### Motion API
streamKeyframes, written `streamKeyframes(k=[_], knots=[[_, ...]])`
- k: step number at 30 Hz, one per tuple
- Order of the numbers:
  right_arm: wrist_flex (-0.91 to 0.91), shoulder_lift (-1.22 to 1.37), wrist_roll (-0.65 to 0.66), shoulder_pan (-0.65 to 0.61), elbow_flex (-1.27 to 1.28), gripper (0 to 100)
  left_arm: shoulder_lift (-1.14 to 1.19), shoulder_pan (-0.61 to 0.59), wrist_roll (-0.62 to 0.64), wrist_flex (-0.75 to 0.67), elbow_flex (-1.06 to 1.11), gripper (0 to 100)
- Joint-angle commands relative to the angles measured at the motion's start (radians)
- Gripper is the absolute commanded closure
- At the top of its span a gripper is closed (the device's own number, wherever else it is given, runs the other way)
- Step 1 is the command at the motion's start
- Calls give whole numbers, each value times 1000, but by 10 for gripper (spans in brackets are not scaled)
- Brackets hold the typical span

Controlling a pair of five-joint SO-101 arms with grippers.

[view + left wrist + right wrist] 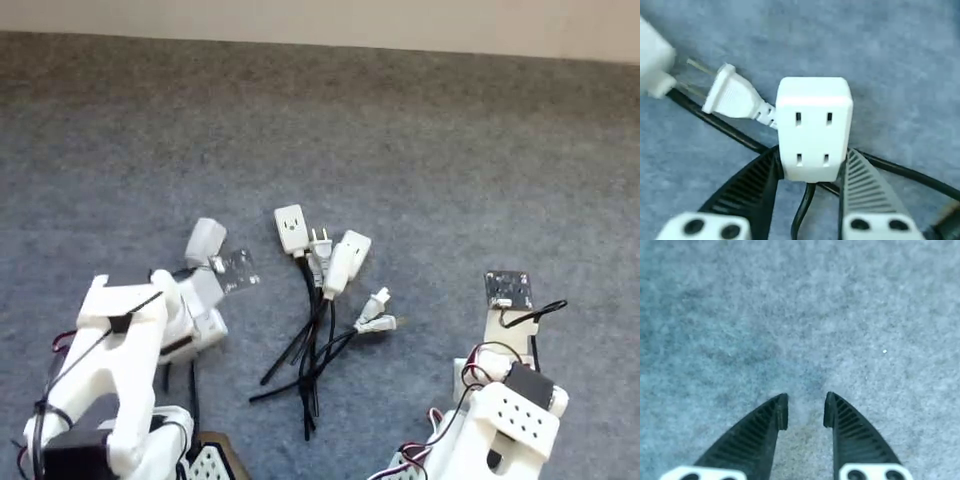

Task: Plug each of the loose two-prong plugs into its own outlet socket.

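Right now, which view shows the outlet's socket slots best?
The left wrist view: the outlet faces the camera, all four slots plain, framed by the left gripper. The high view shows it small among black cords, slots barely visible. The right wrist view faces carpet.

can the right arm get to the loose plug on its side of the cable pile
Probably yes. The right gripper is open over bare carpet. In the high view the loose plug lies on the side of the cable bundle facing that arm, with only carpet between them.
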Motion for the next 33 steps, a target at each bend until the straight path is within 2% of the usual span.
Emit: streamKeyframes(k=[1,6,9,11,15,20,22,25,33], knots=[[-13,-10,12,-5,-5,871,147,-119,18,-114,-200,996],[-13,-10,12,-5,-5,871,472,-278,25,-107,-585,996],[-13,-10,12,-5,-5,871,638,-354,89,-81,-835,996],[-13,-10,12,-5,-5,871,711,-383,100,34,-1015,996],[-13,-10,12,-8,-7,871,774,-381,98,353,-1299,996],[-13,-10,12,-8,-7,871,765,-282,95,713,-1475,996],[-13,-10,12,-8,-7,871,733,-240,98,802,-1498,996],[-13,-10,12,-10,-7,871,618,-180,115,809,-1417,996],[-13,-10,12,-10,-8,871,289,113,91,775,-823,996]])
